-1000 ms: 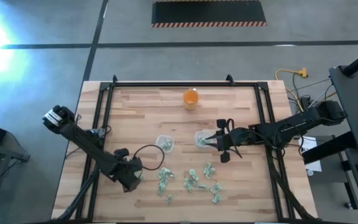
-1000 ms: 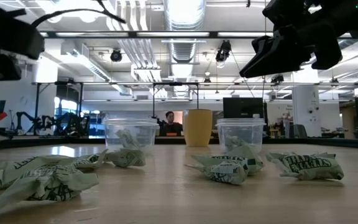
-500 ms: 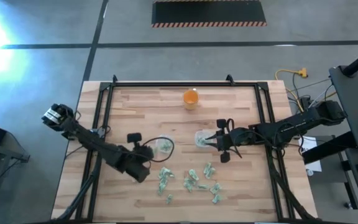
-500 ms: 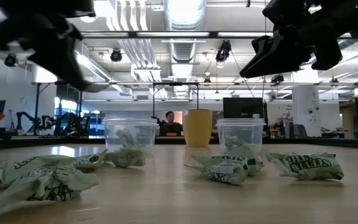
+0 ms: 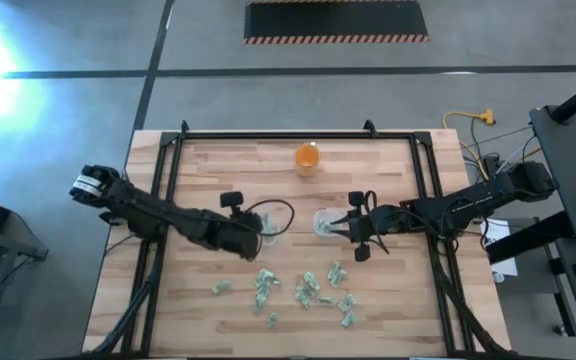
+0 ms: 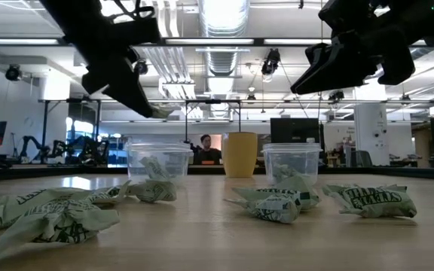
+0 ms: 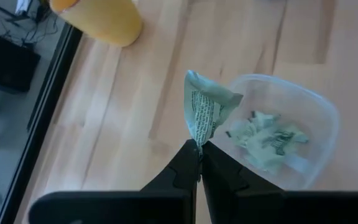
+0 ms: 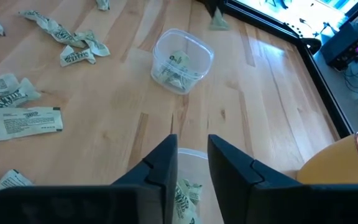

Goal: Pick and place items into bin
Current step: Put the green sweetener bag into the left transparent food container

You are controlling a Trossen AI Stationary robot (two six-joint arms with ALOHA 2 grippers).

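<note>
Several pale green and whitish crumpled items (image 5: 308, 288) lie on the wooden table, seen up close in the low view (image 6: 277, 203). Two clear tubs stand side by side, the left tub (image 5: 267, 231) and the right tub (image 5: 323, 222); each has pieces inside. My left gripper (image 5: 260, 238) is over the left tub's far-left side, shut on one item (image 7: 205, 109). In the low view it hangs above that tub (image 6: 159, 162). My right gripper (image 8: 191, 163) is slightly open and hovers well above the right tub (image 8: 185, 186), touching nothing. My left gripper pinches one crumpled pale green item by its lower end (image 7: 197, 142) between the two fingertips. The item (image 6: 169, 111) is lifted clear of the table and sticks out beyond the fingers, beside and above the left tub (image 7: 291, 134).
An orange cup (image 5: 307, 158) stands near the table's far edge, also in the low view (image 6: 239, 154). One item (image 5: 221, 287) lies apart to the near left of the pile. A black frame (image 5: 163, 200) runs along the table's sides. A person shows in the room beyond.
My left gripper has travelled from the near-left part of the table toward the far edge and right, reaching the left tub. It has risen with the item held clear of the table. A lone item now shows where the arm was. My right arm has kept still.
</note>
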